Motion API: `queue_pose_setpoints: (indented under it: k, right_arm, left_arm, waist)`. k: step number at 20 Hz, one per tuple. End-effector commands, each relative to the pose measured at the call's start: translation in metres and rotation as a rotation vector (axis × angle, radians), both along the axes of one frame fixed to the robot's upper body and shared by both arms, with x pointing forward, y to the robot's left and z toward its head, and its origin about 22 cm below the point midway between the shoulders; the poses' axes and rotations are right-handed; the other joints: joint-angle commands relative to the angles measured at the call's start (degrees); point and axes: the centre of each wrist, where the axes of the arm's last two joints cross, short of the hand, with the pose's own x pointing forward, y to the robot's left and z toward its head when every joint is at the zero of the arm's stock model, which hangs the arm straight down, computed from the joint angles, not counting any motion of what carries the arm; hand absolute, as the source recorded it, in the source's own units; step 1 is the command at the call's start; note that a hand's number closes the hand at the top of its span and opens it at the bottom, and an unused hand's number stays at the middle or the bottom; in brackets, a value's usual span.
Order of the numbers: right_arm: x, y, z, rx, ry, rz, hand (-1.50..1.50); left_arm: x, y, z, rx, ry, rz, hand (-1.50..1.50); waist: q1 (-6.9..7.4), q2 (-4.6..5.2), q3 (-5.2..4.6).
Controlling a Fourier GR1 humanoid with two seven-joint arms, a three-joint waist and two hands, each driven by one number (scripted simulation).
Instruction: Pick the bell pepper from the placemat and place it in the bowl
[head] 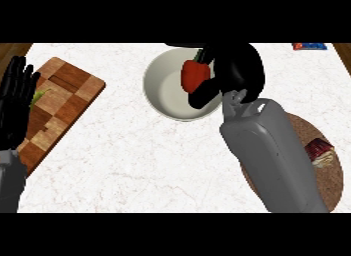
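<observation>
While the red bell pepper point(195, 75) hangs over the white bowl point(163, 92), the right hand point(237, 67) has its black fingers curled round it, green stem pointing up toward the counter's far edge. Behind the grey right forearm lies the round brown placemat point(333, 170), with a small dark red and pale item point(320, 151) on it. At the view's left the left hand point(12, 100) rests with straight fingers up, over a checkered wooden cutting board point(67, 95) on the white marble counter point(134, 160).

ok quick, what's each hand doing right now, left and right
Left hand: open, fingers up, resting over the wooden cutting board, holding nothing.
Right hand: shut on the red bell pepper, above the white bowl.
</observation>
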Motion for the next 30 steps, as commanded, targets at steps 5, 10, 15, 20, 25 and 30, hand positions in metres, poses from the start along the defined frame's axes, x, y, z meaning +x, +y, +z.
queue_pose_setpoints:
  k: [5, 10, 15, 20, 25, 30]
  right_arm:
    - [0.04, 0.008, -0.063, -0.038, 0.105, -0.18, 1.5]
    - [0.048, -0.006, -0.111, 0.136, 0.112, -0.274, -1.5]
    - [0.053, 0.005, -0.104, 0.328, -0.029, -0.24, -1.5]
    - [0.053, -0.008, -0.116, 0.363, -0.288, -0.291, -1.5]
    - [0.059, -0.041, -0.096, 0.442, -0.414, -0.424, -1.5]
    - [0.034, -0.099, -0.106, 0.517, -0.444, -0.506, -1.5]
  left_arm:
    - [-0.006, 0.005, 0.002, -0.002, 0.003, -0.008, 0.0]
    - [0.0, -0.004, 0.007, 0.009, -0.019, -0.003, 0.0]
    - [0.01, -0.005, 0.007, 0.019, -0.009, -0.013, 0.0]
    - [0.005, -0.002, 0.004, -0.015, -0.012, 0.009, 0.0]
    - [-0.007, 0.008, 0.018, 0.009, 0.007, 0.025, 0.0]
    - [-0.006, 0.017, 0.003, 0.017, -0.002, 0.042, 0.0]
  waist:
    - [0.17, 0.02, 0.03]
    - [0.98, 0.31, 0.08]
    - [1.55, 0.49, 0.1]
    - [0.0, 0.11, 0.06]
    - [-1.03, -0.42, 0.07]
    - [-2.26, -0.55, 0.06]
